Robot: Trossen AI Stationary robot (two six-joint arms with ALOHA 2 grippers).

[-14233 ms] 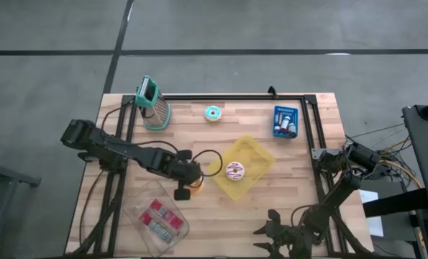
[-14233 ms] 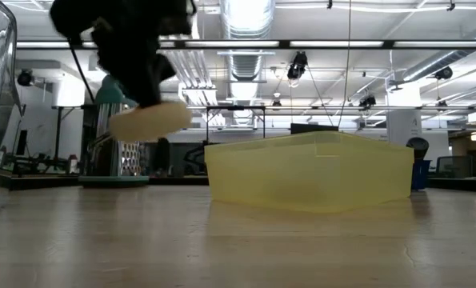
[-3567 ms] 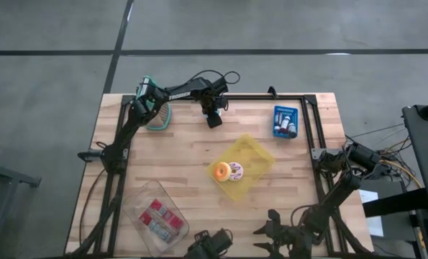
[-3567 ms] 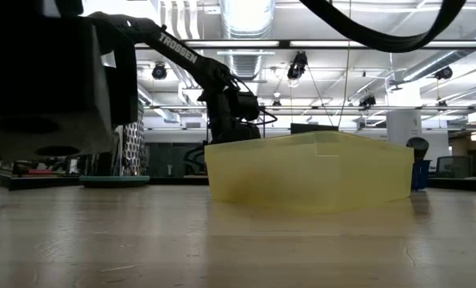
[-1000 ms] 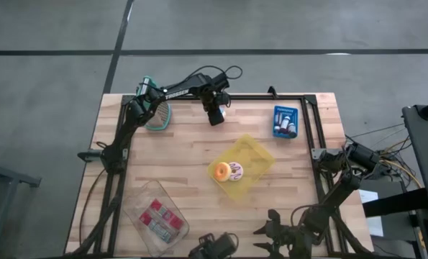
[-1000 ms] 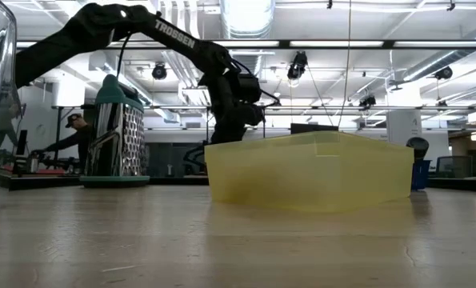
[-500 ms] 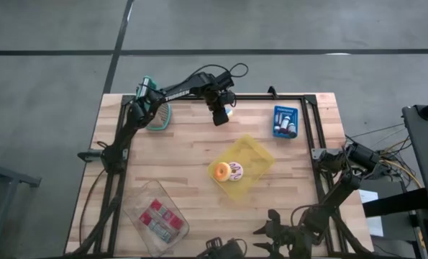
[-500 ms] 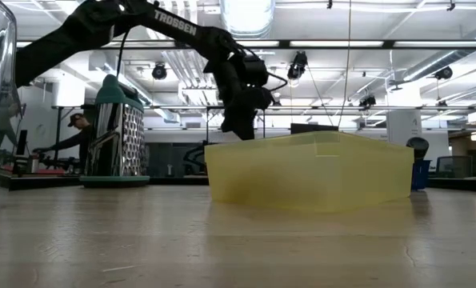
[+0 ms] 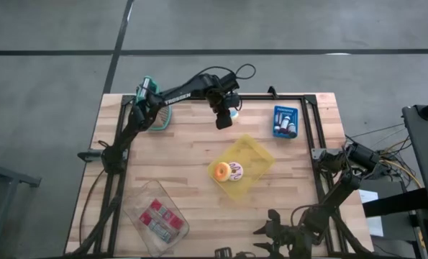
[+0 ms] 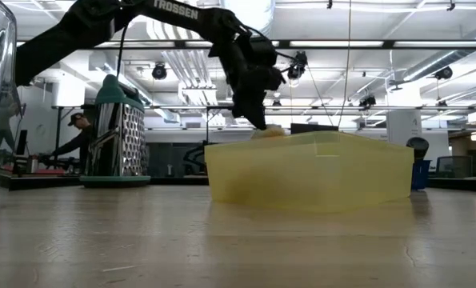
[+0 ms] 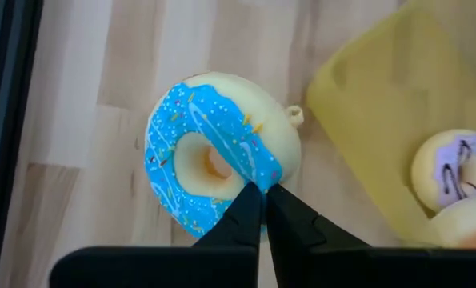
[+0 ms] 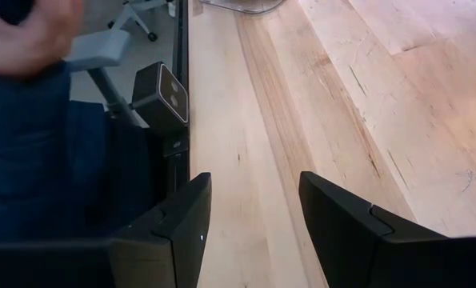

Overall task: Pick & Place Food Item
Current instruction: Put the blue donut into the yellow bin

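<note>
We have the left gripper (image 11: 263,192) pinched shut on the blue-frosted donut (image 11: 215,160), its fingers (image 11: 242,216) closed together on the outer side of the ring, neither through the hole; the donut hangs clear of the tabletop (image 9: 185,151), near the far edge, between the grater (image 9: 150,108) and the blue basket (image 9: 285,121), just short of the yellow tray (image 9: 262,155); from the low view it rides at about the height of the tray's rim. In the tray lie an orange donut (image 9: 219,171) and a purple-iced donut (image 9: 235,170), side by side and touching.

We judge the blue donut light and soft, likely a squishy toy; the ring looks slightly squeezed where the fingers bite, so it should give rather than slip; the frosted face seems smooth, and a grip across the ring wall is the sound place to hold it; a small tab at its edge is too slight to trust.

The right gripper (image 12: 250,212) waits at the near right of the tabletop, its fingers spread wide and holding nothing; a person's sleeve shows beside it in the right wrist view.
</note>
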